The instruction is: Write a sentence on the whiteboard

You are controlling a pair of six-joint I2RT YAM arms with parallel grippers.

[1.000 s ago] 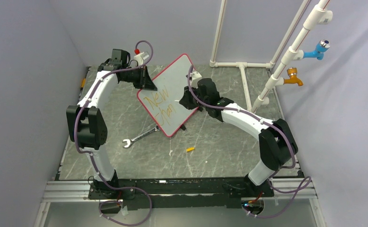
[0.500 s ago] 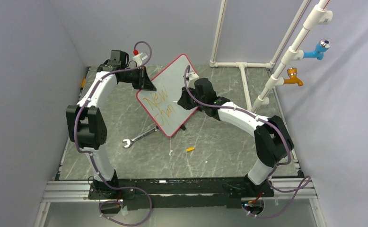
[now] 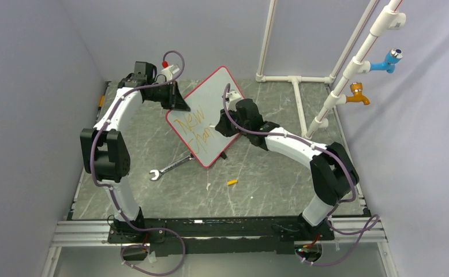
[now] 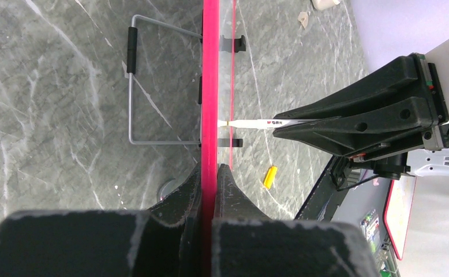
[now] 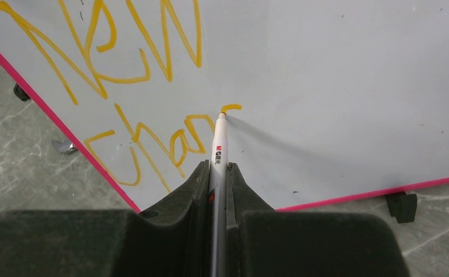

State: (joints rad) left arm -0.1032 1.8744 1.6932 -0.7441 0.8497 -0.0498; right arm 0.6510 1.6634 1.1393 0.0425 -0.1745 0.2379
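Note:
The whiteboard (image 3: 210,98), white with a thin red frame, stands tilted on the table's far middle. It also shows in the right wrist view (image 5: 326,75) and edge-on in the left wrist view (image 4: 210,86). My left gripper (image 3: 183,105) is shut on its red edge (image 4: 210,173). My right gripper (image 3: 217,128) is shut on a white marker (image 5: 219,151), its tip touching the board. The sentence (image 5: 135,69) in orange reads "New" over "Chan" with a fresh short stroke at the tip; it also shows in the top view (image 3: 194,128).
A metal wrench (image 3: 170,167) lies on the table below the board. An orange marker cap (image 3: 232,182) lies toward the front middle, also in the left wrist view (image 4: 270,176). White pipes with blue (image 3: 388,59) and orange (image 3: 358,94) taps stand at the right.
My right gripper has moved a little left and down along the board with the marker, adding a short stroke after "Chan". The left gripper and the board have stayed put.

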